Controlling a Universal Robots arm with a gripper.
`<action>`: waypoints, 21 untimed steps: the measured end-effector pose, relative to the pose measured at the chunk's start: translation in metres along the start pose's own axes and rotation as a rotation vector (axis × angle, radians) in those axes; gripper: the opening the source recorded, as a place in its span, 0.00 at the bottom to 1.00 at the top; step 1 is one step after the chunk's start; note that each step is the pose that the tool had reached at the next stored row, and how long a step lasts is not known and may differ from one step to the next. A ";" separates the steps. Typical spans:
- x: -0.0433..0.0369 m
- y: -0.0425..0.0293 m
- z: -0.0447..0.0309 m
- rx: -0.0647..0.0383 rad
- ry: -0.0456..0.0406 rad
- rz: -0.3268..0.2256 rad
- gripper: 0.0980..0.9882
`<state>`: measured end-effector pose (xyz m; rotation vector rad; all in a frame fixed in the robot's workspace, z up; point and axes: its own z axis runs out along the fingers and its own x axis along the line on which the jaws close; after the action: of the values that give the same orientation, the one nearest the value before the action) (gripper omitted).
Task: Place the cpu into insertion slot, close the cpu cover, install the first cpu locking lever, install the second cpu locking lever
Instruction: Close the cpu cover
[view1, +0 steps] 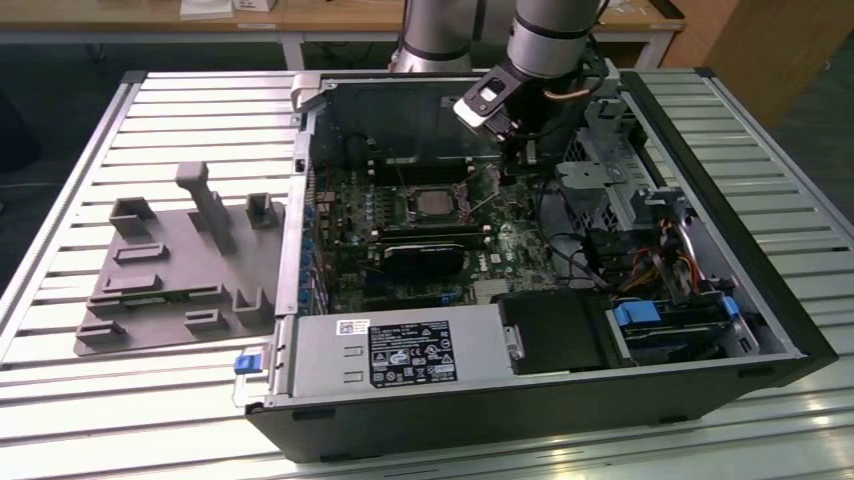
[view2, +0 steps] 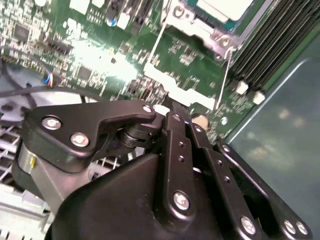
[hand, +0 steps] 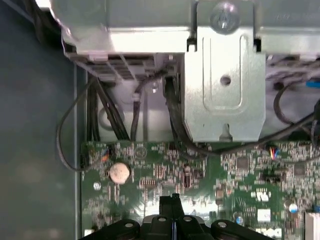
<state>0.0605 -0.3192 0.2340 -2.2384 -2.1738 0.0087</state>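
Observation:
The open computer case (view1: 747, 250) lies on a slatted table. The insertion slot (view1: 404, 203) sits in the green board, and the cpu (view1: 434, 203) lies in it. In the second wrist view the cpu (view2: 220, 6) has a pale top. The silver cpu cover (view2: 200, 30) lies flat around it. A thin wire locking lever (view2: 226, 75) sticks out from the frame's side, and another (view2: 159, 40) from the opposite side. My gripper (view1: 509, 178) hangs just off the socket's corner, on the exterior view's right. Its black fingers (hand: 169, 202) are shut together, close over the board (view2: 172, 114).
A grey power supply box (view1: 387, 355) fills the case's near side, with a black module (view1: 427, 255) between it and the socket. Drive cages and cables (view1: 667, 300) crowd the exterior view's right. A grey fixture plate (view1: 174, 270) lies on the table. A metal bracket (hand: 225, 75) and coin battery (hand: 119, 172) are close to the fingers.

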 end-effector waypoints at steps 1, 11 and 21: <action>0.0000 0.0000 0.0000 0.003 -0.0001 0.000 0.00; -0.0002 -0.0088 0.0002 0.006 0.0000 0.000 0.00; -0.0007 -0.0307 0.0006 -0.024 0.0008 0.000 0.00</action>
<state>0.0297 -0.3190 0.2340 -2.2501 -2.1854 -0.0180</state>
